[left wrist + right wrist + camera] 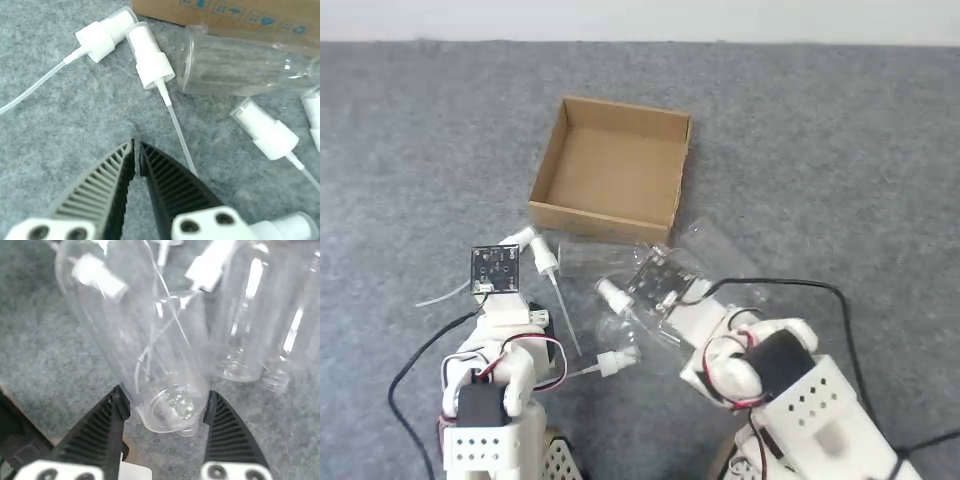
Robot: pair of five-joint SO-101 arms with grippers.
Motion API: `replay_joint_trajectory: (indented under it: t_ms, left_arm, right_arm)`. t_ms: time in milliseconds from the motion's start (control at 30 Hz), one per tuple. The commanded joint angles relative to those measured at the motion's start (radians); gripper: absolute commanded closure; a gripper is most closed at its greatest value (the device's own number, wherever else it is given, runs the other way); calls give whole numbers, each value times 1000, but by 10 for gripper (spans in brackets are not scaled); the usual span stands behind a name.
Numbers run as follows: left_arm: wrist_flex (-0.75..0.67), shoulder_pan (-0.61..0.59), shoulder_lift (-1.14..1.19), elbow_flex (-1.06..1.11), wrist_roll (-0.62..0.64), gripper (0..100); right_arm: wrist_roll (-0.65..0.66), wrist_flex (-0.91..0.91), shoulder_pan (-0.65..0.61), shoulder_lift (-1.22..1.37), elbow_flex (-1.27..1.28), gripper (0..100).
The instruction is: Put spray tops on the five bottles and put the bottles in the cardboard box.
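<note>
Since the clear bottle (160,355) lies on its side with one end between the fingers of the right gripper (166,394), the close looks already made. The jaws stand to either side of that end, holding it, and the bottle's long axis runs away from the gripper, roughly in line with the fingers, so they bite across its width. Whether it is the neck or the base that sits between them I cannot tell. More bottles (240,315) lie just beside it, to the right.

To the left the left gripper (136,146) hangs over the grey felt (840,150) with its jaws pressed together, holding nothing. A loose spray top (150,62) lies just beyond it, its thin tube trailing back past the fingertips – this arm is the nearer to the tops. The cardboard box (605,218) sits farther off, in the middle, with no bottle inside.
</note>
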Motion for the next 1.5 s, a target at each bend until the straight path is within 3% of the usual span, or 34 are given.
replay_joint_trajectory:
  t_ms: [0,533,800,1033,1467]
  left_arm:
    - [6,-3,-14,-12,-5,983]
    - [6,-3,-14,-12,-5,983]
    - [6,-3,-14,-12,-5,983]
    - [6,-3,-14,-12,-5,983]
    - [6,-3,-14,-12,-5,983]
  right_arm:
    - [15,4,99,-28,-74,905]
    - [64,-50,576,-19,-95,900]
    - [66,-62,748,-18,-95,900]
    - [143,-159,894,-16,-89,902]
    - [186,-243,961,-16,38,904]
